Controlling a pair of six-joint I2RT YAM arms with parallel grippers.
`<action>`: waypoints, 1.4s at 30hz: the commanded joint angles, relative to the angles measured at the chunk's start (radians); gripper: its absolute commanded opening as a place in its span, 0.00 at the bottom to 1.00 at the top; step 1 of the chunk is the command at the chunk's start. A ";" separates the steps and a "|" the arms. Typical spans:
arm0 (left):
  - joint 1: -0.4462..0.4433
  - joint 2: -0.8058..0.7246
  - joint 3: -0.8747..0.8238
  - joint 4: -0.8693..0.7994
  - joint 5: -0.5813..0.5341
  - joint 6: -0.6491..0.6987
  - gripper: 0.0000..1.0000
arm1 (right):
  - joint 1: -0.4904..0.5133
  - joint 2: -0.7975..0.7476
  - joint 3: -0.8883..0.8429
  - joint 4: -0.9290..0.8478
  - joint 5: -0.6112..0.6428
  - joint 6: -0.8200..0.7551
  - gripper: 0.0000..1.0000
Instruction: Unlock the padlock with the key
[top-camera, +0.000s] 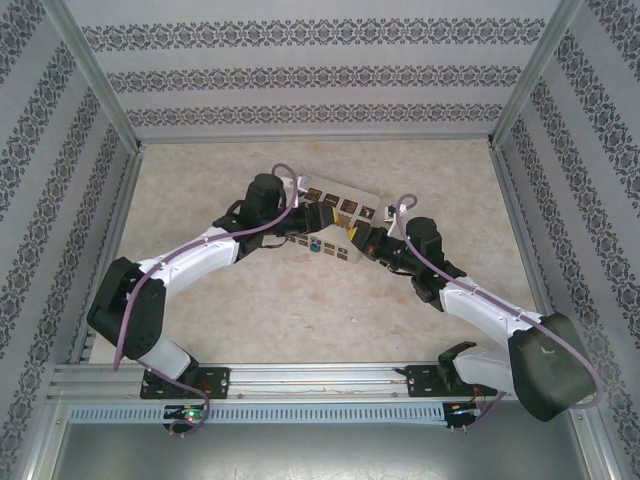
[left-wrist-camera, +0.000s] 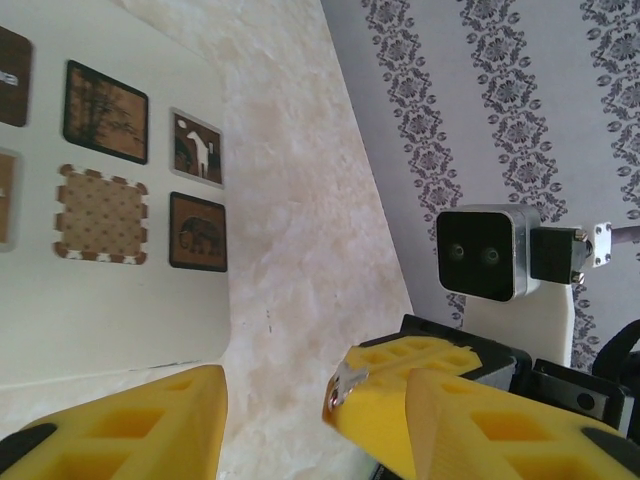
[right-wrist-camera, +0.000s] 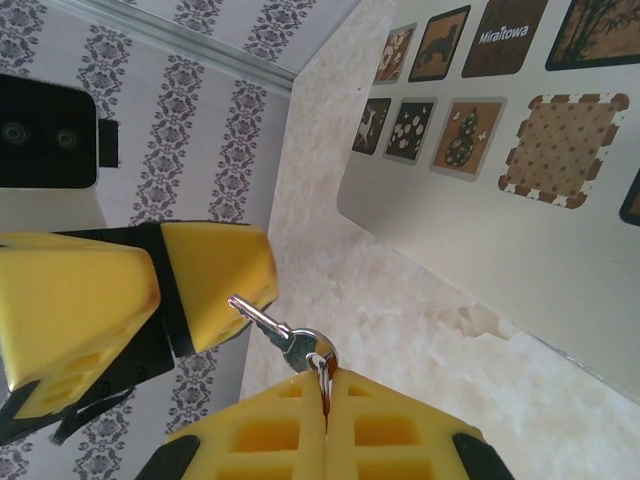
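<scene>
Key (right-wrist-camera: 270, 328) juts ahead of my right claw (right-wrist-camera: 325, 385). Its fingers press together on the key's ring, which leaves the blade free to aim. At my left wrist, my left claw (left-wrist-camera: 318, 400) stands spread, I judge to make room for that tip. From above, the cream box (top-camera: 335, 215) lies right beneath both claws.

The key (right-wrist-camera: 270, 328) is silver, the gripper fingers (right-wrist-camera: 268, 432) are yellow, the box (right-wrist-camera: 470, 255) is cream with brown patterned tiles, and the walls (top-camera: 300, 75) have dark flowery stripes.

Small metal key (right-wrist-camera: 262, 322) juts tilted from the closed right pincer (right-wrist-camera: 326, 388).
</scene>
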 joint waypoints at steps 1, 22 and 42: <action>-0.027 0.030 0.035 0.079 0.017 -0.018 0.49 | 0.009 -0.012 -0.003 0.043 -0.006 0.008 0.00; -0.059 0.079 0.048 0.088 0.011 -0.024 0.27 | 0.015 0.002 -0.003 0.049 -0.004 0.017 0.00; -0.012 -0.009 0.041 -0.015 -0.010 0.069 0.00 | -0.050 -0.038 -0.017 0.021 -0.049 -0.008 0.18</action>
